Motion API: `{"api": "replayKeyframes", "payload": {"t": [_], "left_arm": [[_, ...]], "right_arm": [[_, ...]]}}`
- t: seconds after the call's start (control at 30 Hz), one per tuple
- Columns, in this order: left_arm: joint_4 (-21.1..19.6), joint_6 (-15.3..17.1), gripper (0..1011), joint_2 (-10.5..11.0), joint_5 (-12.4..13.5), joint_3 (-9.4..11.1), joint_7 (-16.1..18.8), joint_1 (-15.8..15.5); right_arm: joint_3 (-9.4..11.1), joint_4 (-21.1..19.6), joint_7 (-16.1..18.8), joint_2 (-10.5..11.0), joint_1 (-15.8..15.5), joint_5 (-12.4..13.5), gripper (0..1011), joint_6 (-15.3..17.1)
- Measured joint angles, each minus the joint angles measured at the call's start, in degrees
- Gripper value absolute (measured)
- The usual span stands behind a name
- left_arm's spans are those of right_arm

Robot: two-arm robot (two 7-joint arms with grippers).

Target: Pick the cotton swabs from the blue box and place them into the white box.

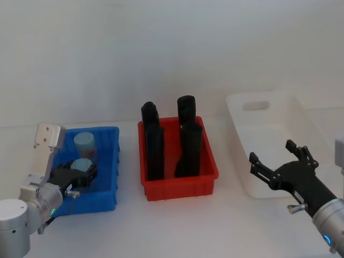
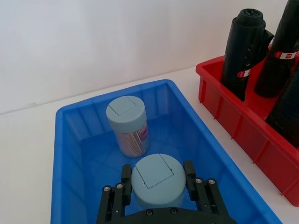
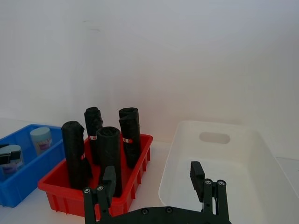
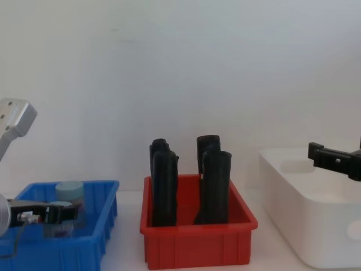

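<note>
The worktop (image 1: 177, 226) carries three bins in a row. The white box (image 1: 244, 161) is on the right, the red bin (image 1: 180, 189) is in the middle, and the blue box (image 1: 97, 203) is on the left. This puts source and goal at opposite ends, each within reach of its own arm. The white box looks empty, so the task seems barely started.

Four black rolls (image 1: 155, 145) stand upright in the red bin. They are taller than its walls, so anything carried across will probably need height to pass over them.

Both jars are in the blue box, upright with lids on top, which leaves their round sides free for a side grasp. The far jar (image 2: 127, 123) stands toward the back wall. The near jar (image 2: 156, 184) stands just in front of it, slightly apart.

The left arm comes in low from the left edge. Its wrist is tipped forward and down, so the left gripper (image 1: 80, 173) reaches over the front of the box. Its fingers (image 2: 126, 173) press on either side of the near jar, and it looks clamped on the jar and ready to lift.

The right arm reaches up from the lower right. The right gripper (image 1: 273, 153) hovers at the white box's front, with its fingers spread wide and nothing between them. This may be to receive the jar.
</note>
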Motion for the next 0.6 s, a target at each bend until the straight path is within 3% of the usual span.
{"api": "replayKeyframes", "payload": {"t": [0.3, 0.6], "left_arm": [[-2.4, 0.1, 669, 0.4, 0.7, -0.3, -0.1, 0.6], [-8.5, 1.4, 669, 1.5, 1.9, -0.9, -1.3, 1.4]], "right_arm": [[0.0, 0.0, 0.0, 0.0, 0.0, 0.0, 1002, 0.0], [0.0, 0.0, 0.0, 0.0, 0.0, 0.0, 1002, 0.0]]}}
